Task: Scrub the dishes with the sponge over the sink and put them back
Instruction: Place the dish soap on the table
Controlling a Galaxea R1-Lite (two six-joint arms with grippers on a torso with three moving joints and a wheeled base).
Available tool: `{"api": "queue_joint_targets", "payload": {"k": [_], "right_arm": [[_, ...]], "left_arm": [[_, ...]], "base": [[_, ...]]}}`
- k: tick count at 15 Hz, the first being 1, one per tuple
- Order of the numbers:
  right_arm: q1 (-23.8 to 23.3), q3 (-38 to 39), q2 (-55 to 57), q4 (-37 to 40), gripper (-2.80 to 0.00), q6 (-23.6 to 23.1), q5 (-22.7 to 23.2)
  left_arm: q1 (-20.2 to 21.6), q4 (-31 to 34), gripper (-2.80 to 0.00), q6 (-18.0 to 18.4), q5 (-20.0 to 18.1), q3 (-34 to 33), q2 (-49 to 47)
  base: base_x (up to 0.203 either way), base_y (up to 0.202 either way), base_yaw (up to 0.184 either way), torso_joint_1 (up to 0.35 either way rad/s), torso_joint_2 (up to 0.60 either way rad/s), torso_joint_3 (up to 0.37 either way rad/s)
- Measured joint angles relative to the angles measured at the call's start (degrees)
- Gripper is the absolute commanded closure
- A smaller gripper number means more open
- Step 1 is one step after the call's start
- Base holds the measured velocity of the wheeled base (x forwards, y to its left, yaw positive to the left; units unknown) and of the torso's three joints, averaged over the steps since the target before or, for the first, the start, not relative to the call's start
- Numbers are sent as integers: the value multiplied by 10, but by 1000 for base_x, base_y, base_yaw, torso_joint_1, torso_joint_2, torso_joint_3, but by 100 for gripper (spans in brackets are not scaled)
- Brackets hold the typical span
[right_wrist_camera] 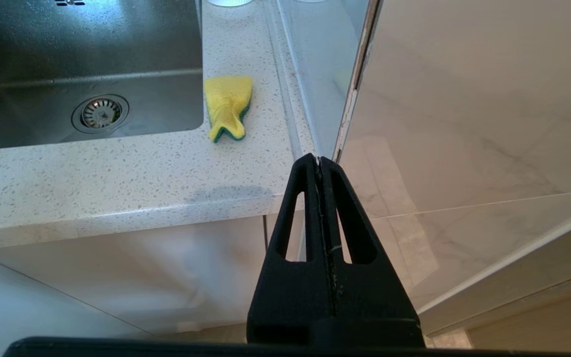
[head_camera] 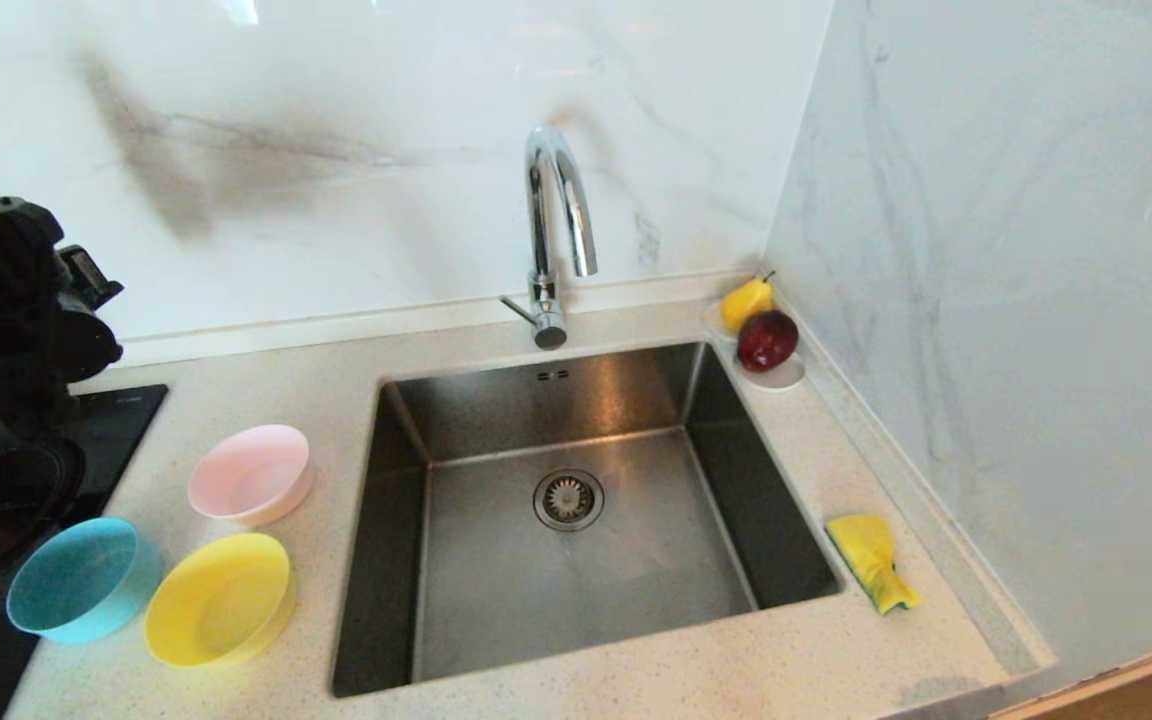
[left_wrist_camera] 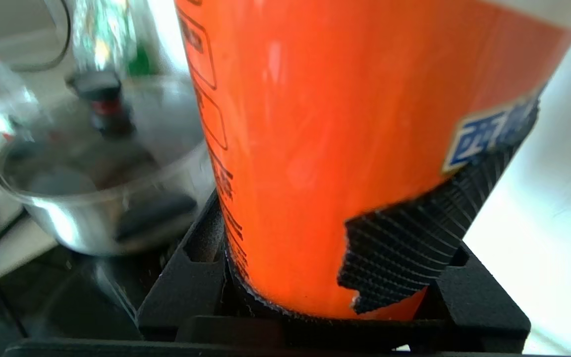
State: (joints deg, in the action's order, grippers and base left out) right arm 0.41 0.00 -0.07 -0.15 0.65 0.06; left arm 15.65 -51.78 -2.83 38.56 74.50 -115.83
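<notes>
The left gripper (left_wrist_camera: 315,277) is pinching an orange bottle (left_wrist_camera: 345,124) between its fingers (left_wrist_camera: 404,243) above the tabletop's (head_camera: 636,680) left edge. The right gripper (right_wrist_camera: 319,161) is hanging off the front edge near the sponge (right_wrist_camera: 227,105), fingers pressed together.

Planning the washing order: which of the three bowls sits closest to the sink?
The pink bowl, at the back of the group, beside the sink's left rim. The yellow bowl sits slightly farther; the blue bowl farthest.

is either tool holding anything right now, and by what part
The left tool is clamped around the lower body of an orange container, with one finger pressed on its side. The right tool is shut and empty, off the counter's edge.
</notes>
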Motion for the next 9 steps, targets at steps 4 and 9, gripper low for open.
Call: {"api": "queue_joint_targets", "payload": {"k": [4, 9], "right_arm": [[0, 0, 0, 0, 0, 0, 0], [0, 0, 0, 0, 0, 0, 0]], "left_arm": [[0, -13, 0, -4, 13, 53, -95], [0, -33, 0, -5, 25, 100, -177]], "base": [[0, 0, 0, 0, 0, 0], [0, 0, 0, 0, 0, 0]]}}
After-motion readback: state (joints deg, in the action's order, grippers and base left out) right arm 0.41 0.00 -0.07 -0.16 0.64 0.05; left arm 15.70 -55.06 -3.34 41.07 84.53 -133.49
